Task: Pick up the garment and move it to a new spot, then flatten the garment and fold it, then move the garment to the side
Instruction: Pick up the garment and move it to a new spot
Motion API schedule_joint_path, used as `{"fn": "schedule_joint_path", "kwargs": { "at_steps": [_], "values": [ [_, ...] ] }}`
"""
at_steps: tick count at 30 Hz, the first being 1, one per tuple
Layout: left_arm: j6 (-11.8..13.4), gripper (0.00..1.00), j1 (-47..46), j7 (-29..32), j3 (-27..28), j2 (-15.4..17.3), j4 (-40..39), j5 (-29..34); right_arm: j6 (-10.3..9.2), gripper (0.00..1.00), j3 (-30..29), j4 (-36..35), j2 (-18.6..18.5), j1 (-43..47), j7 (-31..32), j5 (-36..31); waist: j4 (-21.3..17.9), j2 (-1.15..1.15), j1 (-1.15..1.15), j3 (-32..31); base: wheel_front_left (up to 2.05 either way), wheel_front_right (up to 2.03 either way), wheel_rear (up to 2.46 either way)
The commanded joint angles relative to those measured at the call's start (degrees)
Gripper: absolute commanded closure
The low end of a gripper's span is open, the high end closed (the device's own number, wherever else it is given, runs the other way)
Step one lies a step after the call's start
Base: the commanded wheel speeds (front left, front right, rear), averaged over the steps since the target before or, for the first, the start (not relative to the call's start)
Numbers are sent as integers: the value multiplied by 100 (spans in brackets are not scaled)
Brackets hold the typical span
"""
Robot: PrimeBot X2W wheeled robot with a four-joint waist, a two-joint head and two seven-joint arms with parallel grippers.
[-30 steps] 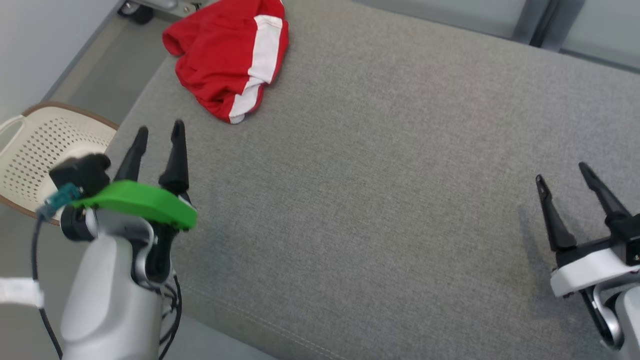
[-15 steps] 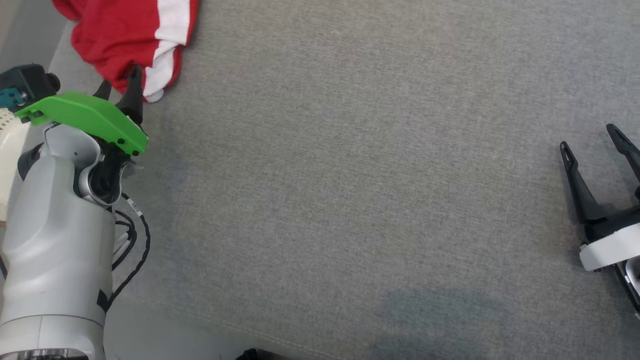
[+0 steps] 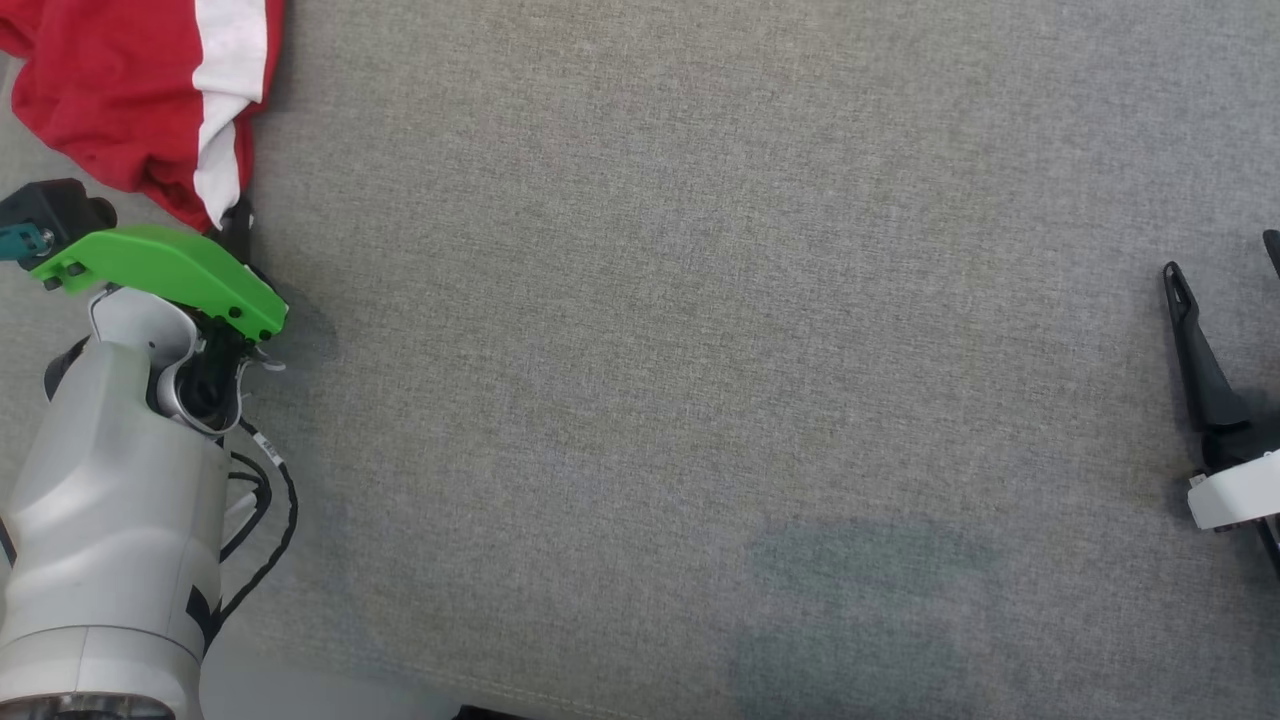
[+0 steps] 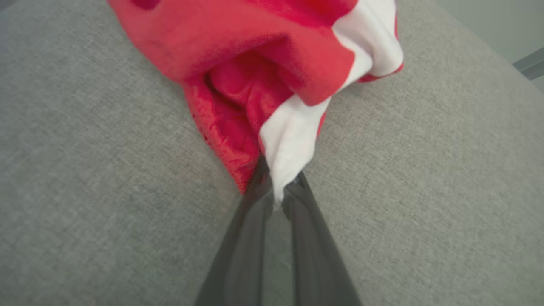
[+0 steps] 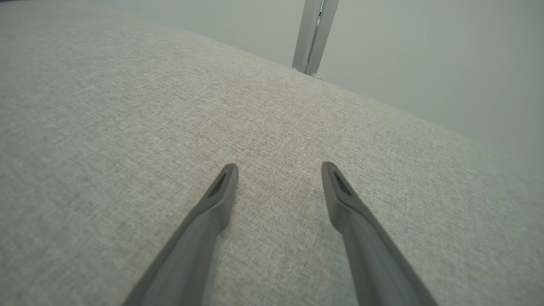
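A: Where is the garment (image 3: 120, 90) found, and how is it held?

B: It is seen bunched at the far left of the grey cushioned surface (image 3: 700, 350), and most of it is resting there. Its near hem, where the white stripe meets the red cloth, is pinched between the fingers of the left gripper (image 4: 278, 189), which are pressed nearly together on it. The right gripper (image 5: 278, 168) is held well apart over bare cushion, with its fingers spread wide and nothing between them.

A: What could be lost from here?

B: The hold, most likely. Only a thin edge of cloth appears to be caught near the fingertips, so it could be pulled out by the weight of the rest once a lift is made, or by a quick move.

A: Anything else?

B: If the bundle is dragged rather than raised, it would be rubbed against the textured cushion and the hem could be tugged free. A single layer may also be all that is caught; the bundle would then be unrolled in the air and set down twisted, so flattening would be made harder
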Motion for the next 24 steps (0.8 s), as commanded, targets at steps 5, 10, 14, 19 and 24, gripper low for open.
{"fn": "schedule_joint_path", "kwargs": {
  "at_steps": [5,10,14,19,24],
  "values": [
    [-20,100,302,139,-294,-26,-57,-286,-8,0,12,72,179,59,-14,45,42,0,-1,-194,0,0,0],
    [-20,100,455,59,-683,163,-540,-474,-8,0,65,166,349,39,-14,31,97,0,-1,-451,0,0,0],
    [-20,100,664,-33,-1045,306,-1117,-643,-8,0,82,233,526,92,-14,38,109,0,-1,-717,0,0,0],
    [-20,100,955,-83,-1437,470,-2057,-926,-8,0,68,331,808,214,-14,37,59,0,-1,-1167,0,0,0],
    [-20,100,1219,109,-1835,713,-3133,-989,-8,0,50,396,1103,386,-14,35,-80,0,-1,-1620,0,0,0]
  ]
}}
